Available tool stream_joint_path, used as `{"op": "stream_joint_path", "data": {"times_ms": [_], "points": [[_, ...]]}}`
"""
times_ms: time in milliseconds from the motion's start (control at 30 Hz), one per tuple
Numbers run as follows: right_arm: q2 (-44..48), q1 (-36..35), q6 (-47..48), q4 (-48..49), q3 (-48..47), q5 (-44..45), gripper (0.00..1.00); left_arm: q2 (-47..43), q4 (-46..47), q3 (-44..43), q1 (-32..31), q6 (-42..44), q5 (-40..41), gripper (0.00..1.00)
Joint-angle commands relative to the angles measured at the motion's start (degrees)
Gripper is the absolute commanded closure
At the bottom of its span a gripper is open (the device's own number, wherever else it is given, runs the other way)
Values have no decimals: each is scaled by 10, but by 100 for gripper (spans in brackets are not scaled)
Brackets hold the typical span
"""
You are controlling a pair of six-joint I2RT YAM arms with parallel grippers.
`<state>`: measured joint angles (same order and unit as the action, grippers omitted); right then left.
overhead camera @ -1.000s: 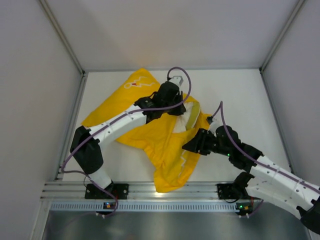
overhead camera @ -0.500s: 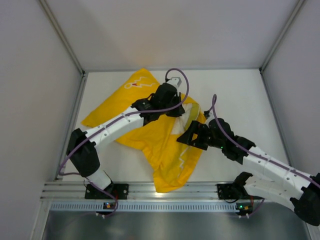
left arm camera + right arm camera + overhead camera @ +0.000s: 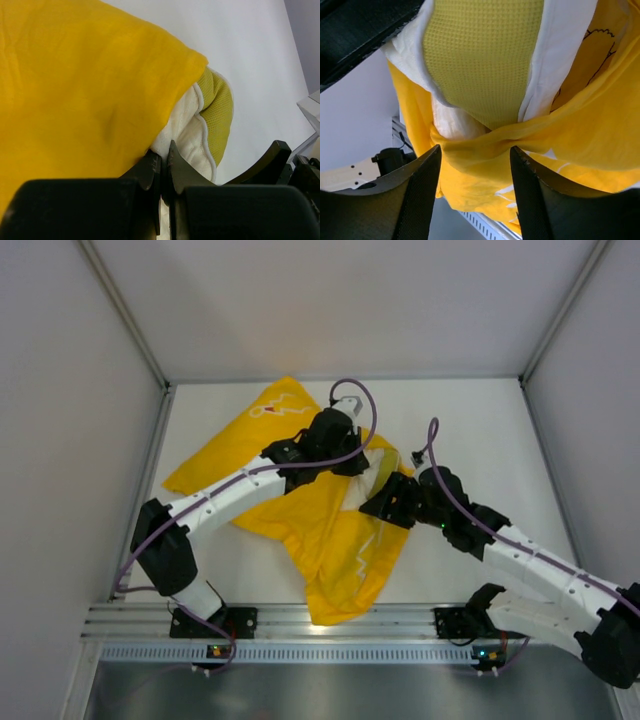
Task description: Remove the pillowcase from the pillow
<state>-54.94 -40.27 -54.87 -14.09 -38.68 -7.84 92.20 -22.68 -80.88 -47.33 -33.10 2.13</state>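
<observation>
My left gripper (image 3: 164, 152) is clenched just where the pillow (image 3: 192, 125) comes out of the pillowcase (image 3: 75, 90), which lies crumpled in the middle of the table (image 3: 480, 430), and my right gripper (image 3: 475, 148) is released, one finger on each side of a yellow fold.

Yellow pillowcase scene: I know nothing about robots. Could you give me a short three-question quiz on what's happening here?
1. True or false: the bright yellow fabric pillowcase fully covers the cream padded pillow.
2. The right gripper has its jaws: A) open, astride a yellow fold; B) fully shut; C) out of view.
3. Which gripper is pinched shut at the pillow's exposed end?
Key: 1 false; 2 A; 3 the left gripper.
</observation>
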Motion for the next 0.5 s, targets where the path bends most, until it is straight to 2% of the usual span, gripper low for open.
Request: {"op": "stream_joint_path", "data": {"times_ms": [0, 100, 133, 167, 267, 333, 467], "points": [[-11, 5, 8, 34, -21, -2, 48, -38, 65, -5, -2, 0, -12, 100], [-27, 5, 8, 47, -21, -9, 56, -39, 65, -5, -2, 1, -12, 100], [-35, 5, 7, 49, -22, -12, 62, -40, 65, -6, -2, 1, -12, 100], [-36, 5, 7, 56, -22, -21, 74, -40, 65, -6, -2, 1, -11, 100], [-33, 5, 5, 74, -13, -37, 92, -38, 64, -9, -2, 5, -6, 100], [-22, 5, 4, 73, -4, -39, 99, -33, 64, -12, -2, 8, -3, 100], [4, 5, 4, 62, 11, -44, 100, -23, 64, -16, -1, 8, 9, 100]]}}
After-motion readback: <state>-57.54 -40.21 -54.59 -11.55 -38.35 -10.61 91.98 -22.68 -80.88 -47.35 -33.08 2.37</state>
